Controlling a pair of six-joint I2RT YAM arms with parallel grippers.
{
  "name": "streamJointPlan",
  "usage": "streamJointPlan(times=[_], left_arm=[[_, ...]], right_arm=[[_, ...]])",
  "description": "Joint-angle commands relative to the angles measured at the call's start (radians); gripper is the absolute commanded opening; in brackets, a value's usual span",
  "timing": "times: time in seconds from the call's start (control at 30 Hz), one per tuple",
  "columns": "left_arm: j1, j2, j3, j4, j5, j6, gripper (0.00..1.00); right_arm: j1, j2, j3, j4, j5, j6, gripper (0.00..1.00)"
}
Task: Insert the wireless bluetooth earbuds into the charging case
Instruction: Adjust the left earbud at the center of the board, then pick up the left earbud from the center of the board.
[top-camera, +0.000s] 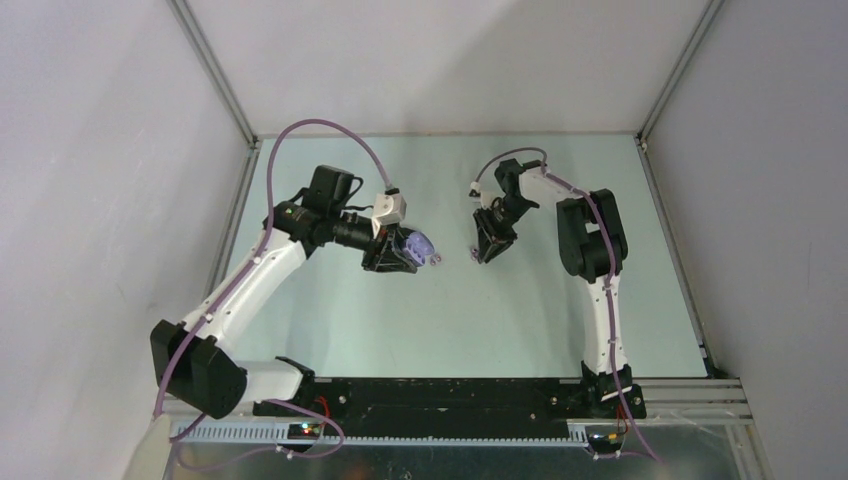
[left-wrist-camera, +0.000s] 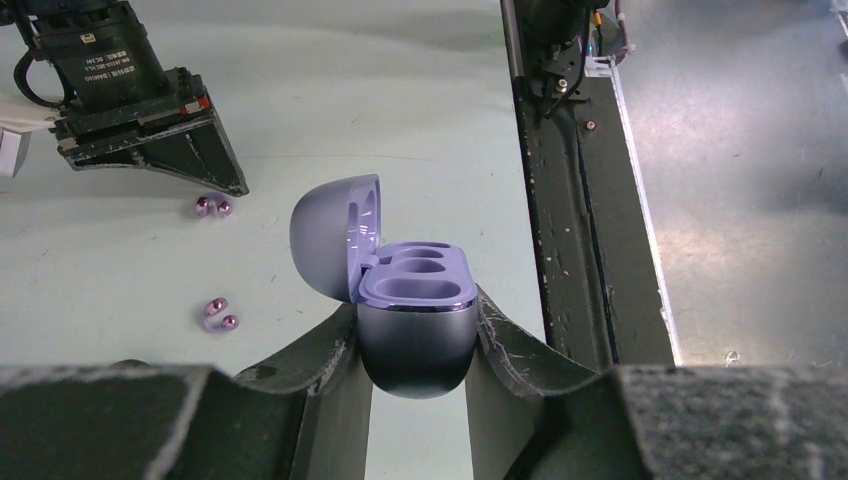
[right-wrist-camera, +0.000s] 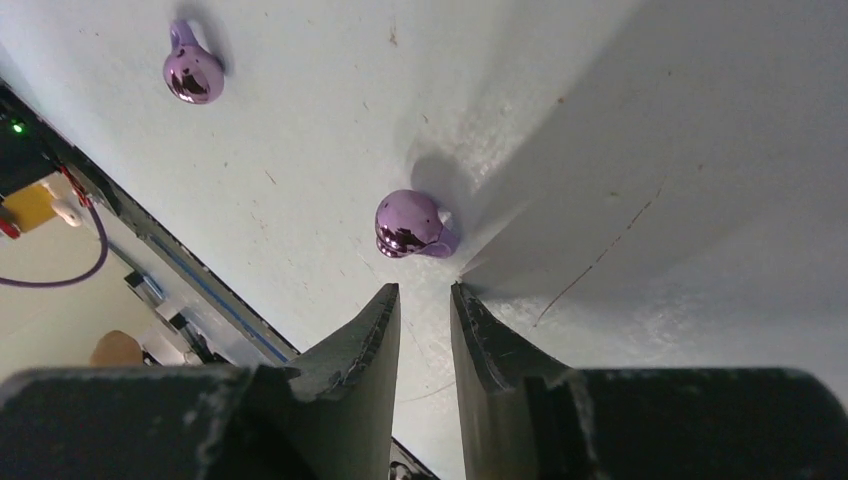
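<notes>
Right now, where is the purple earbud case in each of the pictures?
Top external: the charging case is just left of centre, clamped in the left gripper.
Left wrist: low in the centre, lid open, between that gripper's fingers.
Right wrist: not in it.
Shared landmark: the right gripper, right of the case in the top view, upper left in the left wrist view, bottom centre in its own.

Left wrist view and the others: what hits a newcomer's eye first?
The lilac charging case, lid flipped open and both wells empty, clamped in the left end effector. Next, the right end effector, fingers narrowly parted, poised just short of one glossy purple earbud on the table, with a second earbud lying farther off.
</notes>
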Motion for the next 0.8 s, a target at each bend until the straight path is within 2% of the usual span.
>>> streamJointPlan(times=[0.0, 0.43, 0.63, 0.77], left_arm=[[-0.005, -0.041, -0.001, 0.003, 0.013, 0.025, 0.00], [-0.005, -0.042, -0.001, 0.003, 0.013, 0.027, 0.00], [-0.006, -0.042, -0.001, 0.002, 0.008, 0.028, 0.00], [-0.005, -0.043, -0.003, 0.005, 0.008, 0.028, 0.00]], right_arm=[[0.004, -0.006, 0.005, 0.074, 0.045, 0.049, 0.30], [-0.021, 0.012, 0.028, 0.098, 0.099, 0.093, 0.33], [-0.039, 0.019, 0.052, 0.099, 0.076, 0.096, 0.25], [-0.044, 0.001, 0.054, 0.111, 0.081, 0.100, 0.24]])
